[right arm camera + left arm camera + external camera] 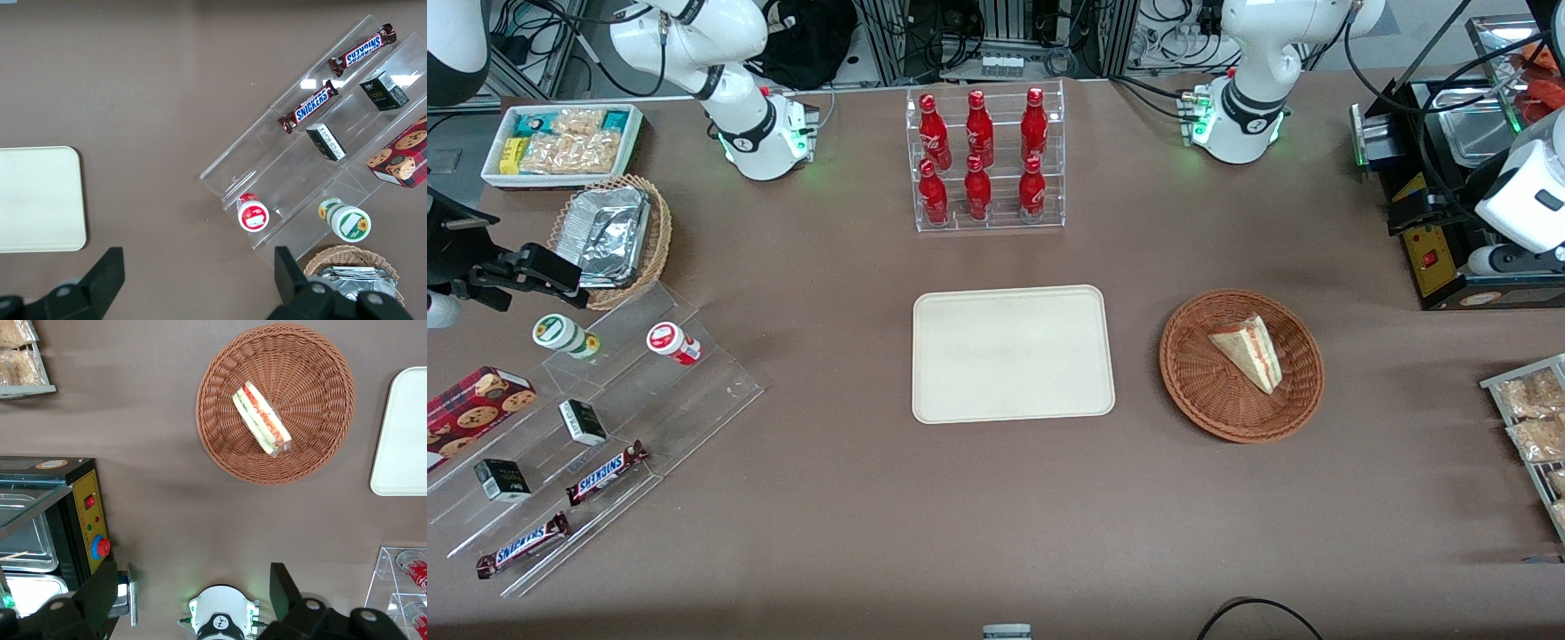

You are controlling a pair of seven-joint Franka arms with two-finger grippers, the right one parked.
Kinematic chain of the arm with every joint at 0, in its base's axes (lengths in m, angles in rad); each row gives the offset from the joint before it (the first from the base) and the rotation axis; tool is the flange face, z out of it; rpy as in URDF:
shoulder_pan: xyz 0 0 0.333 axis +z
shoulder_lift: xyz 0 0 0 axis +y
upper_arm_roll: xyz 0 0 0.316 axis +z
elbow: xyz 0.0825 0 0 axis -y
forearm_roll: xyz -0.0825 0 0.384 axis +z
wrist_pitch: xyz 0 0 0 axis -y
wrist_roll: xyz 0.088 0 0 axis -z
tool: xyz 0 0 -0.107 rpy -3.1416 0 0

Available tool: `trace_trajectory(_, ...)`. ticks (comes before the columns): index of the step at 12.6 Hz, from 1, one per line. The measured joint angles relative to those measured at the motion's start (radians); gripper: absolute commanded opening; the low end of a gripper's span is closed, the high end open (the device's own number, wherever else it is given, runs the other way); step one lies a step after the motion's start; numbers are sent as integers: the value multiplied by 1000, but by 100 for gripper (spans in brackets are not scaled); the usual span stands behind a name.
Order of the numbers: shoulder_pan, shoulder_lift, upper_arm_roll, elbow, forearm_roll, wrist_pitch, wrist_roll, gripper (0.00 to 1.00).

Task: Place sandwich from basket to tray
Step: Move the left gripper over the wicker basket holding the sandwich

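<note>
**Sandwich in the basket, tray bare, gripper held high**

Nearest the front camera, toward the parked arm's end of the table, a clear stepped stand (596, 444) carries two Snickers bars (605, 472), small dark boxes and two round cups. Toward the working arm's end, a rack of snack packets (1534, 427) sits at the table edge.

Midway up the table lies the tray (1014, 353), cream, rectangular, with nothing on it. Beside it, toward the working arm's end and apart from it, sits the basket (1209, 391), round and reddish-brown. The sandwich (1249, 353) lies inside the basket, a pale wedge with its red and green filling edge showing (262, 419).

The gripper (193, 603) hangs above the table near the working arm's base (1238, 124), farther from the front camera than the basket and well apart from the sandwich. Its two dark fingers (283, 587) are spread wide, with nothing between them.

Farther still, a clear rack of red bottles (983, 160) stands above the tray in the front view. A black machine (1440, 231) sits at the working arm's end; a tan basket of foil trays (609, 236) and a white bin of snacks (560, 142) sit at the parked arm's end.
</note>
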Motion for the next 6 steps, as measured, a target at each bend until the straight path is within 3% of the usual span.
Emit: trace_trajectory(6,-3,18,-2,-35,-7,8,25,100)
